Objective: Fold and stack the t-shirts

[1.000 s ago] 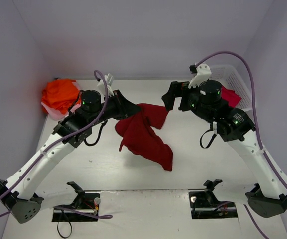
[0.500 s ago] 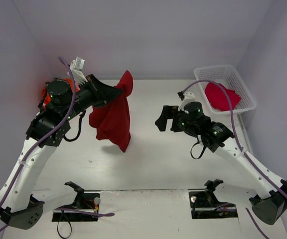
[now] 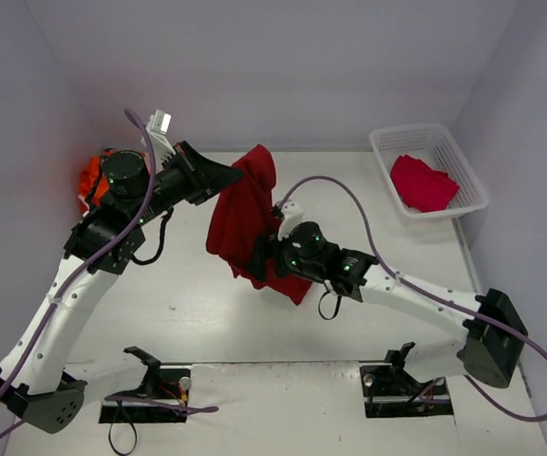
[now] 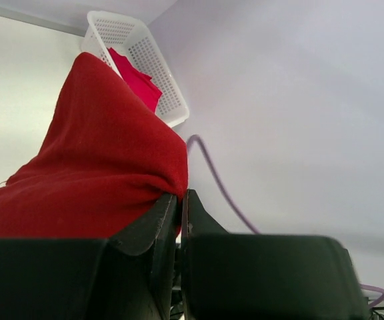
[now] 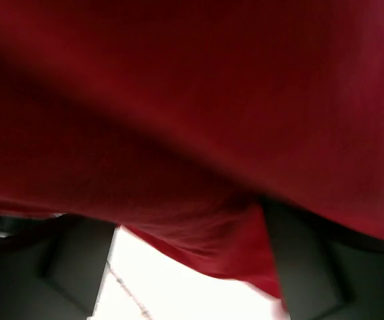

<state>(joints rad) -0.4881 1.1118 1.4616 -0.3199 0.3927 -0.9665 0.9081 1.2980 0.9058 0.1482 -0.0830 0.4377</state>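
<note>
One dark red t-shirt [image 3: 240, 214] in your clamped left fingers [image 4: 153, 225]; spread right fingers [image 5: 79, 267] just reached its five-o'clock corner: grip next.

Robot lab cell: bare walls [image 3: 273, 66], white table [image 3: 188, 313]

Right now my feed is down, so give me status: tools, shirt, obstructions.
Left tool shut on dark red t-shirt, hanging. Right tool open around its lower edge, not pinched. Basket far right, out of the way.
</note>
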